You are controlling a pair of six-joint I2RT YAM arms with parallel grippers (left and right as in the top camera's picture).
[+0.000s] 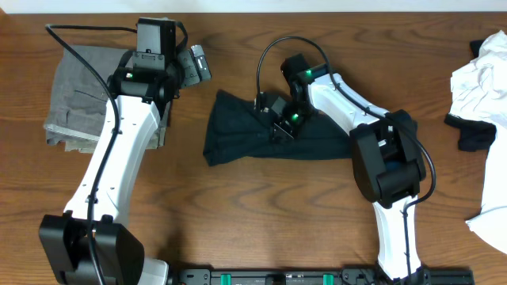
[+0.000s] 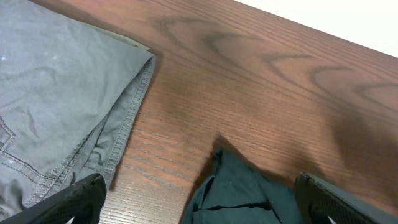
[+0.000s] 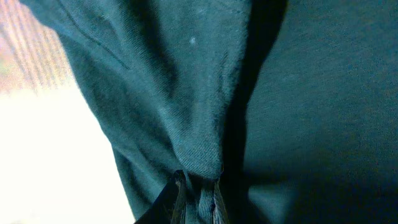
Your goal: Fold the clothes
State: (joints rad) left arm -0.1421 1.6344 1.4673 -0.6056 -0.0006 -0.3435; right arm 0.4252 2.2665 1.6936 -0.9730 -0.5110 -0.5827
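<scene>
The right gripper (image 3: 198, 198) pinches a raised ridge of the black T-shirt (image 1: 238, 138), which lies bunched at the middle of the table (image 1: 238, 222), while the left gripper (image 1: 196, 62) hovers spread wide and empty between it and the folded grey trousers (image 1: 75, 95). Light, limp and quick to sag, the shirt looks best taken at a hem or corner; bare wood in front offers spreading room, the white garment (image 1: 483, 71) lying well apart at the right edge.
</scene>
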